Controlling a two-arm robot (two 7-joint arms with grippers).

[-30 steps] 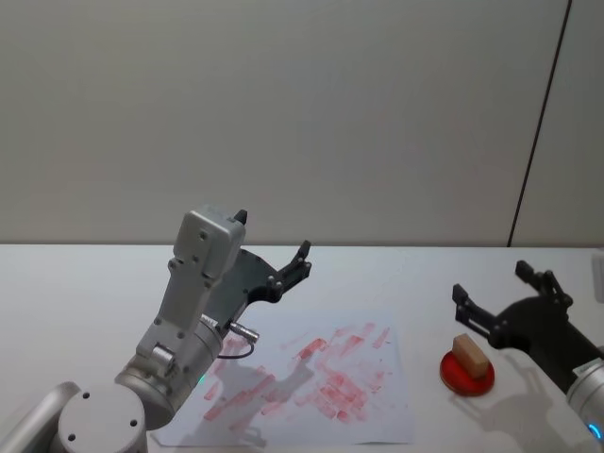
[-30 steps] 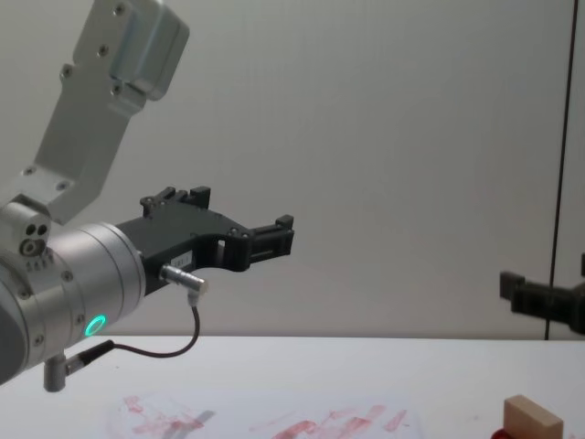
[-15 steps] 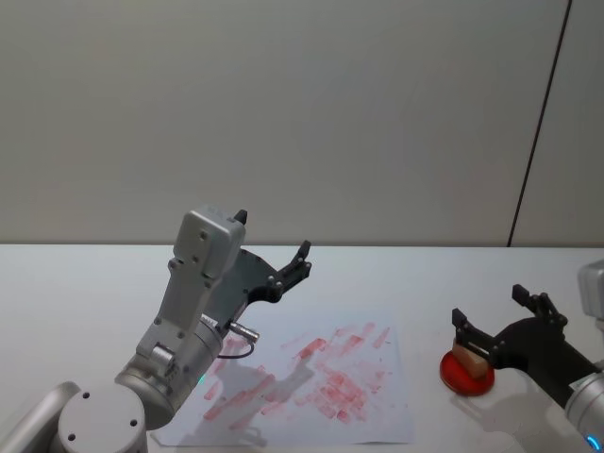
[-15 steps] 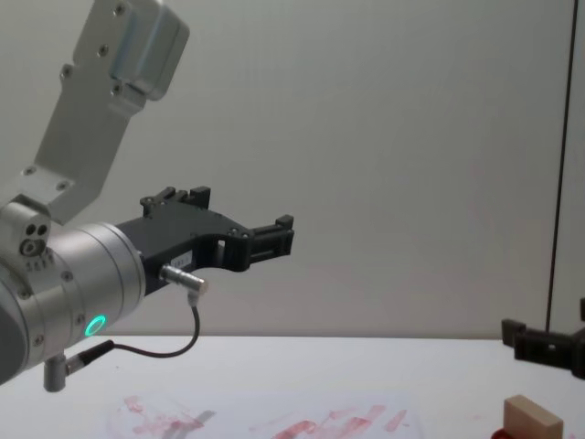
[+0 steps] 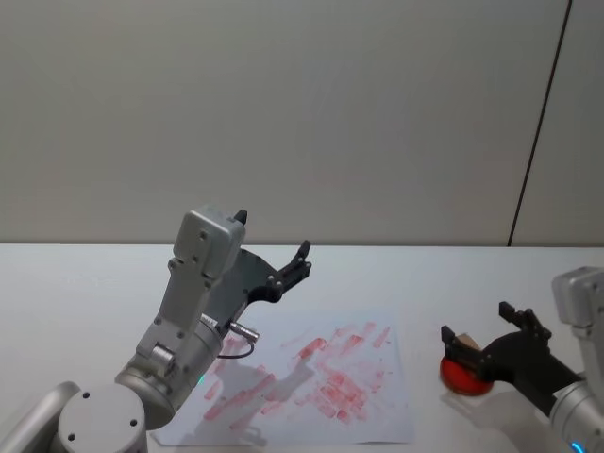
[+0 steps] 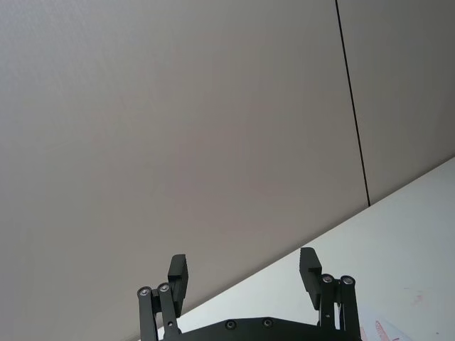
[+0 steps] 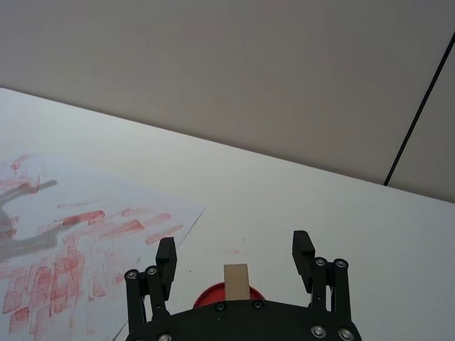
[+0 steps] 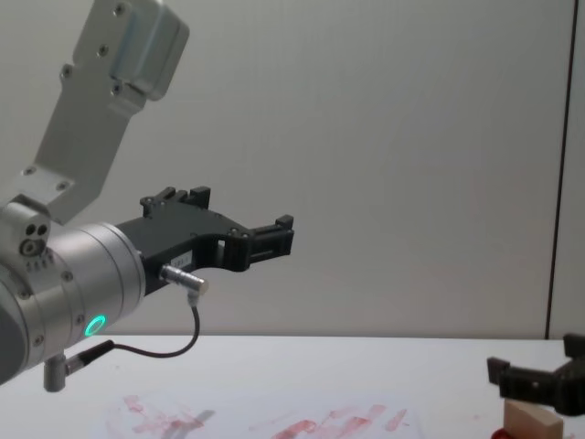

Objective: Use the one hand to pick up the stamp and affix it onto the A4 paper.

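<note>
Where the head view looks down, the right pincer (image 5: 475, 326) is spread above the stamp (image 5: 463, 341), which stands on the counter (image 5: 94, 283) just right of the A4 paper (image 5: 385, 415). The left pincer (image 5: 272, 236) is raised, spread and idle. Right wrist view: the stamp (image 7: 237, 282) sits below the open jaws, ungripped. Chest view: the right pincer (image 8: 537, 366) is above the stamp's (image 8: 530, 421) top. Judgement: approach still under way; closing, lifting and pressing on the paper are left.

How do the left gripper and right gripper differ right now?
The left gripper is raised off the table, aimed at the wall; the right gripper sits low near it. The left gripper brackets nothing; the right gripper hovers above the stamp without gripping it. Both are black, two-fingered and open.
</note>
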